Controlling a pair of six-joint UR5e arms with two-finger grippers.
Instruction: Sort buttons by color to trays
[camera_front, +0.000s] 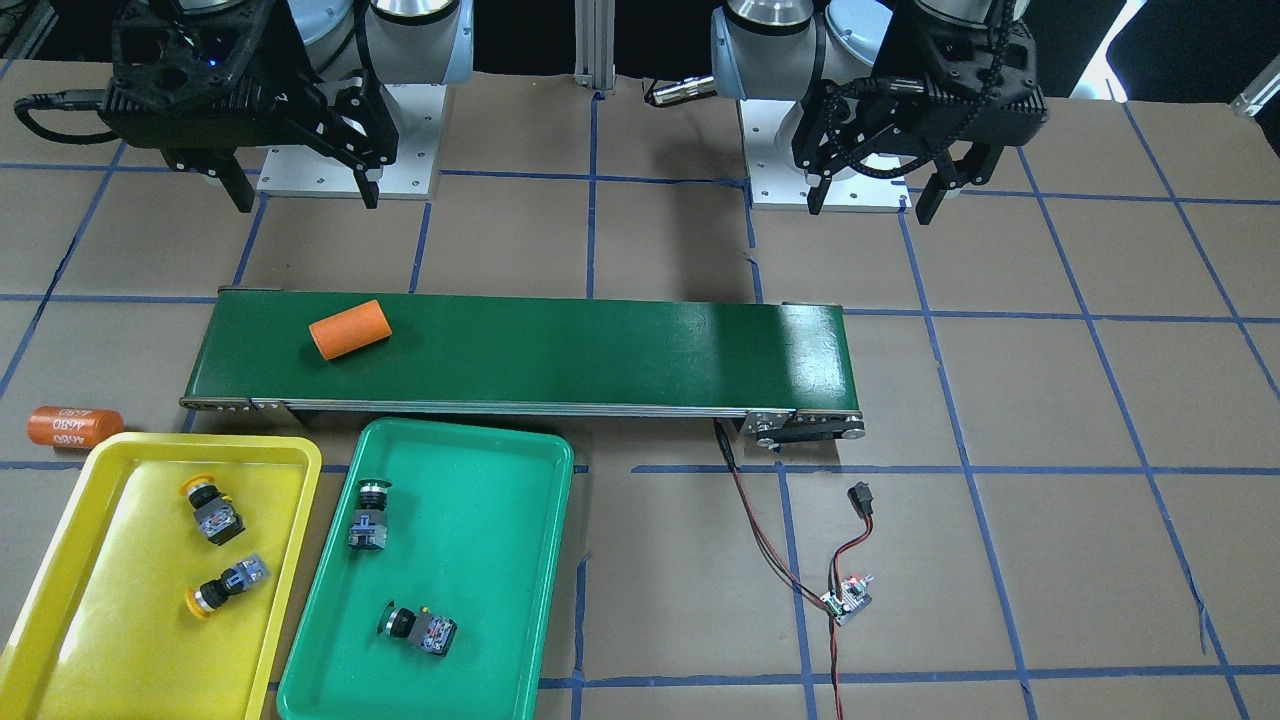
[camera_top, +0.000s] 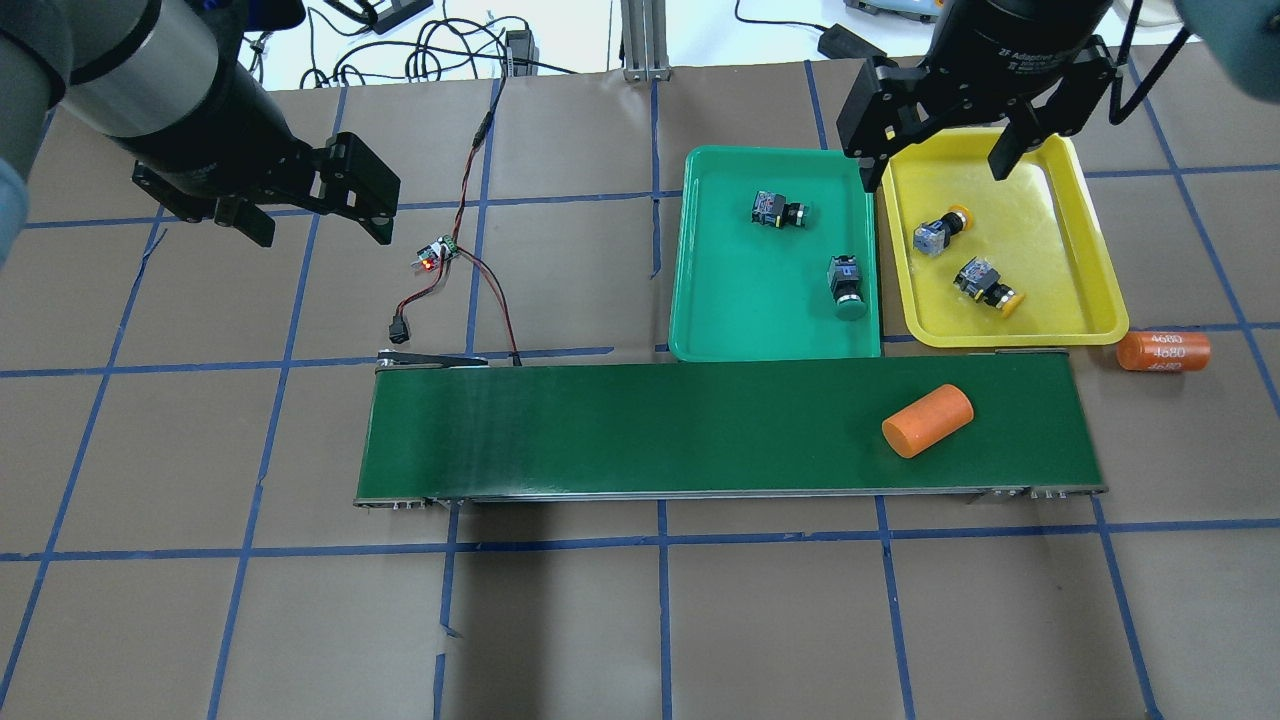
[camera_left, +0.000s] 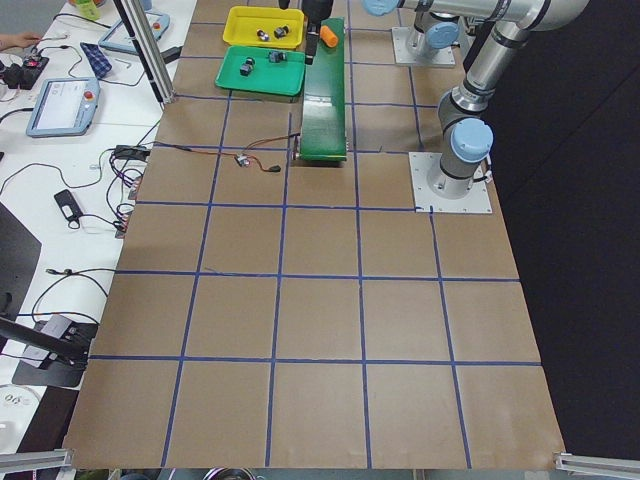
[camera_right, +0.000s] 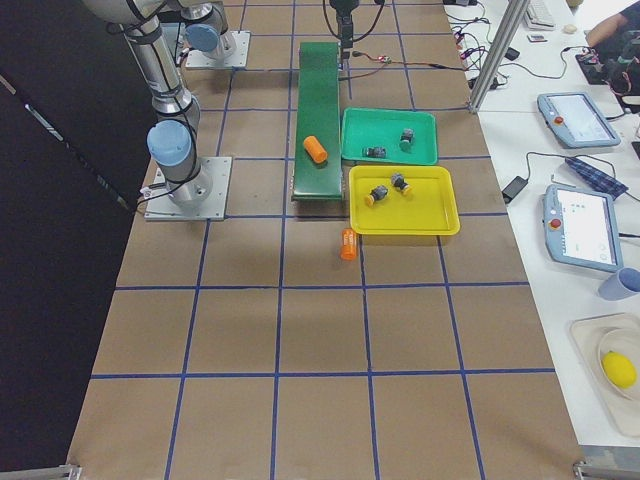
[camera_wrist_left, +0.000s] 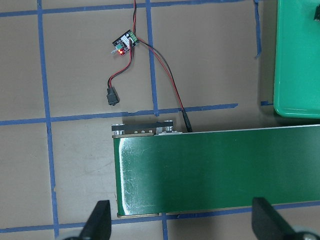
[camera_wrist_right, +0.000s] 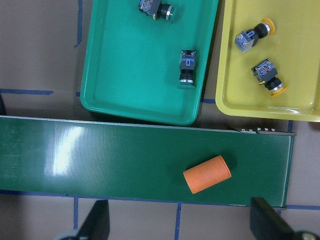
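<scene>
We begin at the right gripper (camera_wrist_right: 180, 227). Its fingers (camera_wrist_right: 97, 222) are spread wide with nothing between them, and it hangs clear above the table. Just below and ahead of it runs the dark green conveyor belt (camera_wrist_right: 100, 160). An orange cylinder (camera_wrist_right: 207, 174) lies on its side on the belt, between the two fingertips as the wrist view shows it.

Past the belt's far edge, the green tray (camera_wrist_right: 130, 85) and the yellow tray (camera_wrist_right: 305, 55) lie side by side, the green one toward the left arm's side. In the green tray, the nearer green button (camera_wrist_right: 187, 66) lies with its cap pointing back at the belt. The farther green button (camera_wrist_right: 156, 7) lies well apart from it, by the far rim. In the yellow tray, the nearer yellow button (camera_wrist_right: 269, 76) and the farther yellow button (camera_wrist_right: 254, 36) lie near each other, not touching.

Out to this gripper's outer side, a second orange cylinder marked "4680" (camera_top: 1163, 352) rests on the table just beside the yellow tray's near corner.

The left gripper (camera_wrist_left: 180, 225) also has its jaws wide apart and empty, and it hangs over the belt's other end. Beyond that end we see red-black wires (camera_wrist_left: 167, 85) running out to a small circuit board (camera_wrist_left: 125, 44).
</scene>
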